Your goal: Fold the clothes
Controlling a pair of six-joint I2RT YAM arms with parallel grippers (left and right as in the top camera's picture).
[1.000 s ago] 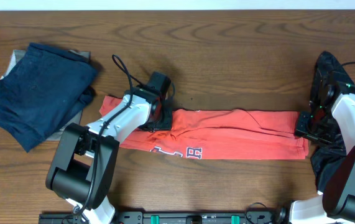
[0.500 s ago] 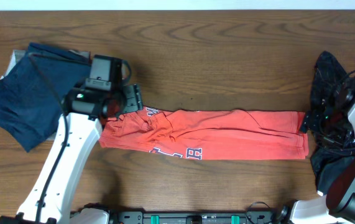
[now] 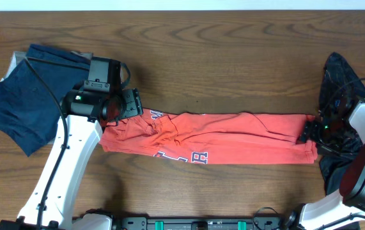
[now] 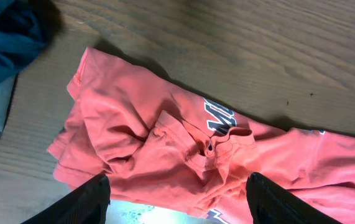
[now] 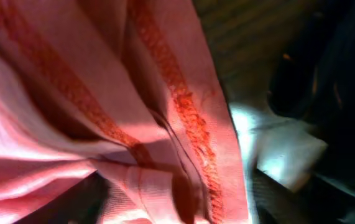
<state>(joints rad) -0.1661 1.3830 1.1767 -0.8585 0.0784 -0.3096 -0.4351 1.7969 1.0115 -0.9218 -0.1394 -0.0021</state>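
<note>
The shirt (image 3: 233, 137) lies on the table (image 3: 233, 57) as a long, narrow coral strip. It runs left to right across the middle, about midway between the far and near edges. Its lettering (image 3: 182, 155) shows along the near side of the strip, left of centre. The left end is bunched and wrinkled. The right end is flatter and finishes in a stitched hem (image 5: 189, 118).

Left gripper (image 3: 134, 104): positioned over the far side of the shirt's left end. In the left wrist view, both fingers (image 4: 87, 202) stand well apart at the bottom of the frame. The crumpled left end of the shirt lies on the table beneath and ahead of them. Nothing is held between the fingers.

Right gripper (image 3: 305, 132): positioned at the shirt's right end, low over the hem. The right wrist view is blurred and filled with cloth at close range. Dark finger shapes show at lower left and lower right, with cloth between them. They only straddle the cloth and do not clamp it yet.

The navy garments (image 3: 35, 96) lie in a loose pile near the far left corner, apart from the shirt. The black garment (image 3: 339, 83) lies at the right edge, just beside the right gripper.
</note>
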